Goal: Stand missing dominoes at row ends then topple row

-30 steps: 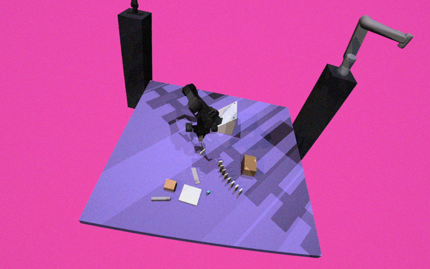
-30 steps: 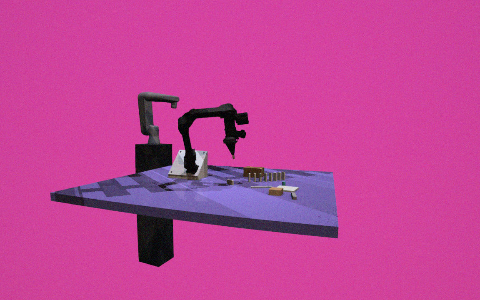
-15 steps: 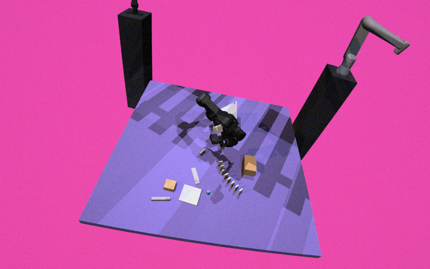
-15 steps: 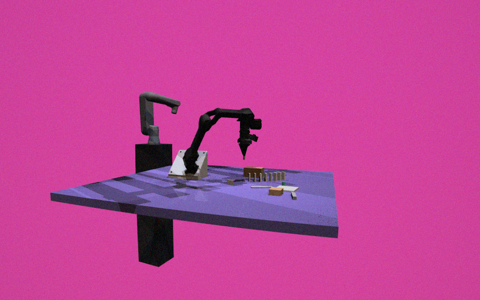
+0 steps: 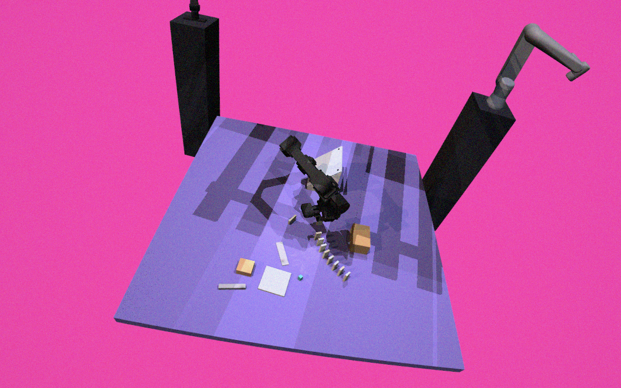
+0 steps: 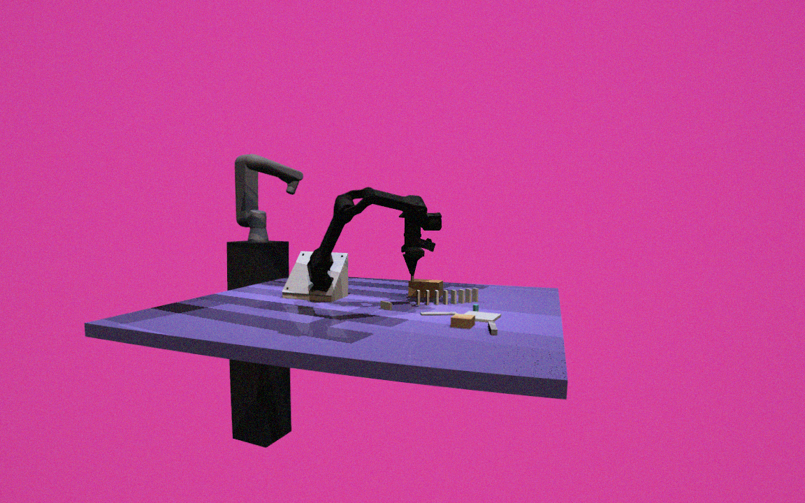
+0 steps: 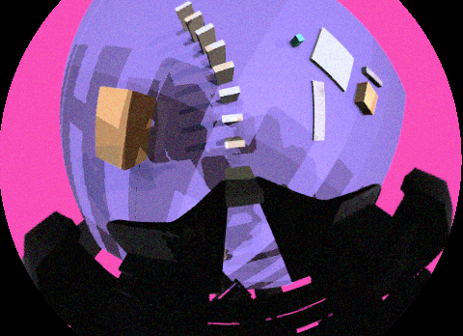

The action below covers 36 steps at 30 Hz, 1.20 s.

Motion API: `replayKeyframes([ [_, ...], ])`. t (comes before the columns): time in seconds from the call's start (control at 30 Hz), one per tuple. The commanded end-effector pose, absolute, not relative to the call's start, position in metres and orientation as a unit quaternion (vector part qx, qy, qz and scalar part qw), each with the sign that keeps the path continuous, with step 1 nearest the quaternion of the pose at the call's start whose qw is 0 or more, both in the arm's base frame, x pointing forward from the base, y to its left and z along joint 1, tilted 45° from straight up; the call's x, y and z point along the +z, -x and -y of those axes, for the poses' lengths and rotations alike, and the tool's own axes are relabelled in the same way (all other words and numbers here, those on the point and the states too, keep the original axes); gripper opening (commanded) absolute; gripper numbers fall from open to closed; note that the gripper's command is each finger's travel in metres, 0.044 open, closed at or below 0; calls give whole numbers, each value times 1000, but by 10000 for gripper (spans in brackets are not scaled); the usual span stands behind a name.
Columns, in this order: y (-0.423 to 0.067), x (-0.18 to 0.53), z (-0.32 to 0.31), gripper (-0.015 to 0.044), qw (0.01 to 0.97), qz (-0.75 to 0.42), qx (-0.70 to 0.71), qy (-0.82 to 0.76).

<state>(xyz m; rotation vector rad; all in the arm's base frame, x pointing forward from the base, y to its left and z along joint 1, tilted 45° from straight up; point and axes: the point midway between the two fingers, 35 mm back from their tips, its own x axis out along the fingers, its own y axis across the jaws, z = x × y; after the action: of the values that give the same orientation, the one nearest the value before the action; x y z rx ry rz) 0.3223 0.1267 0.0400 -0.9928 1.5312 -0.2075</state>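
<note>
A row of several tan dominoes [image 5: 332, 260] [image 6: 449, 295] [image 7: 212, 53] stands upright on the purple table [image 5: 351, 327] [image 6: 330, 350]. My gripper [image 5: 321, 221] [image 6: 412, 274] [image 7: 239, 183] is shut on one tan domino [image 7: 241, 176] and holds it upright, just above the table. It hangs at the row's end nearest the arm's base, in line with the row. Another loose domino [image 5: 291, 219] [image 6: 385, 305] lies on its long narrow edge to the left of that end, apart from the row.
A large orange box [image 5: 360, 238] [image 6: 425, 286] [image 7: 122, 126] stands close beside the row. A small orange box [image 5: 245, 266] [image 7: 367, 97], a white square [image 5: 274, 280] [image 7: 332, 58], two grey bars [image 5: 282, 253] [image 5: 232, 286] and a teal cube [image 5: 299, 277] [image 7: 296, 41] lie on the other side.
</note>
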Motion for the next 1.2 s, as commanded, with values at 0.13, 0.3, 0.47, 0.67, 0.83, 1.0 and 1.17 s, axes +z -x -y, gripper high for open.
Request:
replayKeyframes([
  [0.13,-325,17,-103,107,605,-662,-91,433],
  [0.3,-325,2,-86,107,604,-662,-92,433],
  [0.47,-324,-11,-71,107,604,-662,-94,434],
  [0.67,-324,-13,-68,107,604,-662,-94,434],
  [0.83,-324,-13,-68,107,604,-662,-94,434],
  [1.0,-324,-13,-68,212,604,-662,-94,434],
  [1.17,-324,-13,-68,343,604,-662,-94,434],
])
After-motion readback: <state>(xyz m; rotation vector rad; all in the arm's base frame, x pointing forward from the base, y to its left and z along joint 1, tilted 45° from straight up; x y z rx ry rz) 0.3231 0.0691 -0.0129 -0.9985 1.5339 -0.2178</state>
